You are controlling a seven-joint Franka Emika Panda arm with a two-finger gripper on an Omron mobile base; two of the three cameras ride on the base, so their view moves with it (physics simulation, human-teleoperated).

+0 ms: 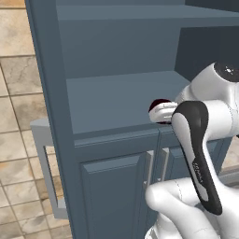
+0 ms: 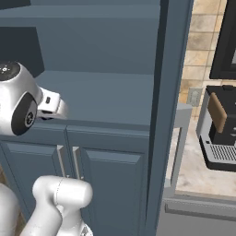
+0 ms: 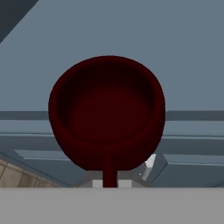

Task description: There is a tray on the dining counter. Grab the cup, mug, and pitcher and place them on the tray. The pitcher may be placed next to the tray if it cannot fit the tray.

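The mug (image 3: 107,113) is dark maroon and round, and I look down into its open mouth in the hand view. Its small loop handle points down between my fingertips. My gripper (image 3: 110,183) is shut on that handle. The mug hangs just over the front edge of the dark blue-grey cabinet shelf (image 1: 112,100), with the cabinet doors and a strip of floor below it. From the left base view the mug (image 1: 158,103) peeks out behind my white hand (image 1: 164,113). The tray, cup, pitcher and dining counter are out of view.
The shelf recess has a back wall and an upright side panel (image 2: 166,106) at its right. Two cabinet doors with slim handles (image 1: 149,168) lie under the shelf. A dark coffee machine (image 2: 221,129) stands on a beige counter at the far right.
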